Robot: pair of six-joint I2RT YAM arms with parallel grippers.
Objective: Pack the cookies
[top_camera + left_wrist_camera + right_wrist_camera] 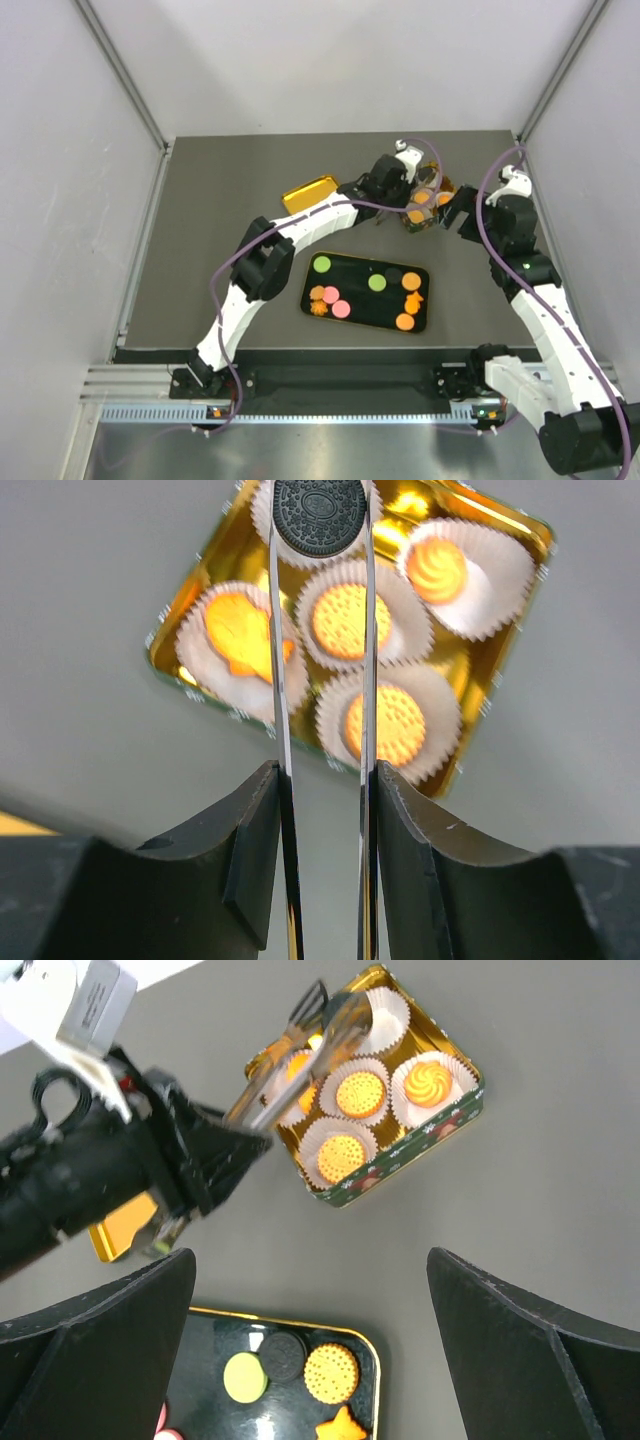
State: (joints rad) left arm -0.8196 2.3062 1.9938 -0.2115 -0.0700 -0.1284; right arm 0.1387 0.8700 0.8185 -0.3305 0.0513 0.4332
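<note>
The dark cookie [320,518] is pinched by its rim in the tongs [283,680], which are clamped in the left fingers [255,820], above the gold tin [185,620] toward the counter's right edge. No long axis is offered by the round disc, and its stamped face is turned toward the wrist. With so thin a hold, it could be let slip onto a filled cup. The right fingers [110,1350] are spread wide, empty.

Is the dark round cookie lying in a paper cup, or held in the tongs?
Held: the tongs pinch the dark cookie by its edges, above the gold tin.
</note>
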